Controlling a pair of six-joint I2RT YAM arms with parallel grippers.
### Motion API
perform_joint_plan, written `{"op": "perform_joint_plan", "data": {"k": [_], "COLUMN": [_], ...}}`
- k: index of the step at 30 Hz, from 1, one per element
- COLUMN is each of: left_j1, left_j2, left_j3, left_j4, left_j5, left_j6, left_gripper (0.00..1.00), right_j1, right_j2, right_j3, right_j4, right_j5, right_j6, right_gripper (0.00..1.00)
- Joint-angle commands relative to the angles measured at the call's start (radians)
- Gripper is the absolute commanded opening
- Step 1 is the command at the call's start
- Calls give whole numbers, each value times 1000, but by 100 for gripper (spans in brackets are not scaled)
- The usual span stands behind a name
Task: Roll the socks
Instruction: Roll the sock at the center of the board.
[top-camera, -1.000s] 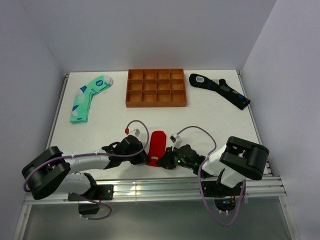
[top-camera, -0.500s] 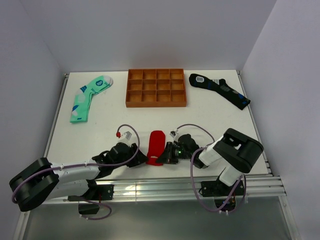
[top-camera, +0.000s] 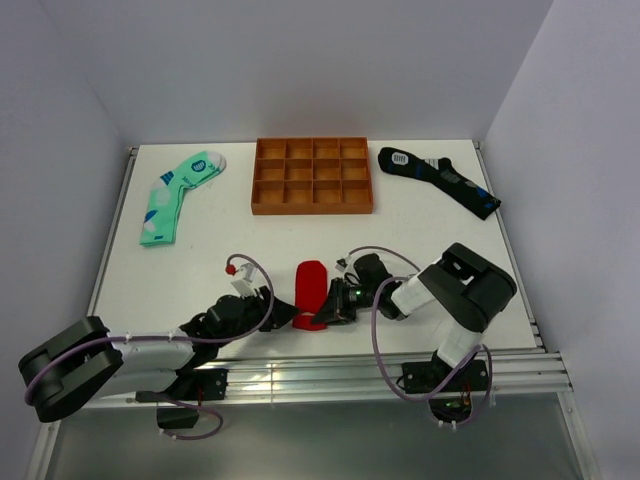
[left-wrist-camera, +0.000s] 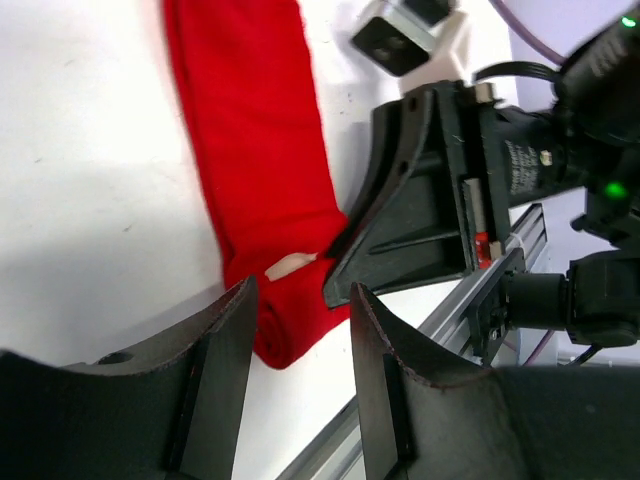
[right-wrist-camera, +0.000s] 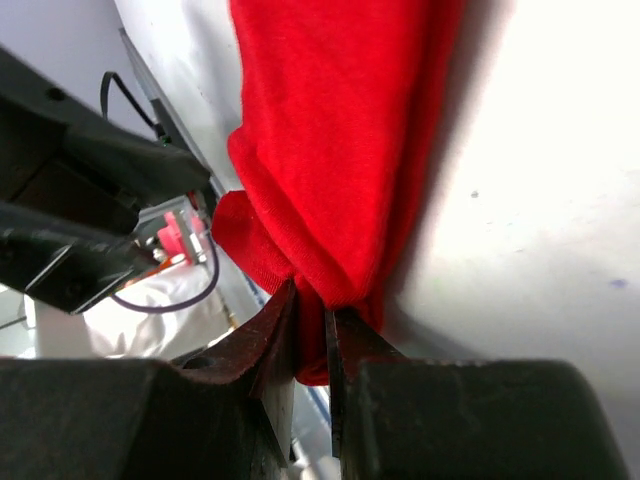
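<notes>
Centrally, right gripper (right-wrist-camera: 310, 302) clamps red sock (top-camera: 311, 285) from 3 o'clock; left gripper (left-wrist-camera: 302, 292) gapes at 9 o'clock.

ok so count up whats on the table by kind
socks: 3 (red sock, mint green sock, dark blue sock)
wooden compartment tray: 1
total: 4

Orange gridded tray (top-camera: 311, 208) — far middle of the white table (top-camera: 200, 250)
</notes>
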Motion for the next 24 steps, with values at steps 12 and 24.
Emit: {"op": "perform_joint_plan", "data": {"k": [12,24], "left_j1": [-48,-75], "left_j2": [70,196], "left_j3": [-73,-61], "left_j4": [157,225], "left_j5": [-24,-1], "left_j6": [81,76], "left_gripper": [49,50], "right_j1": [-118,-132], "right_j2": [76,89], "right_j3": [-47,-9], "right_j4": [-475,-523], "right_j5": [76,72], "right_j6": [-142,-162], "right_gripper": [0,0]}}
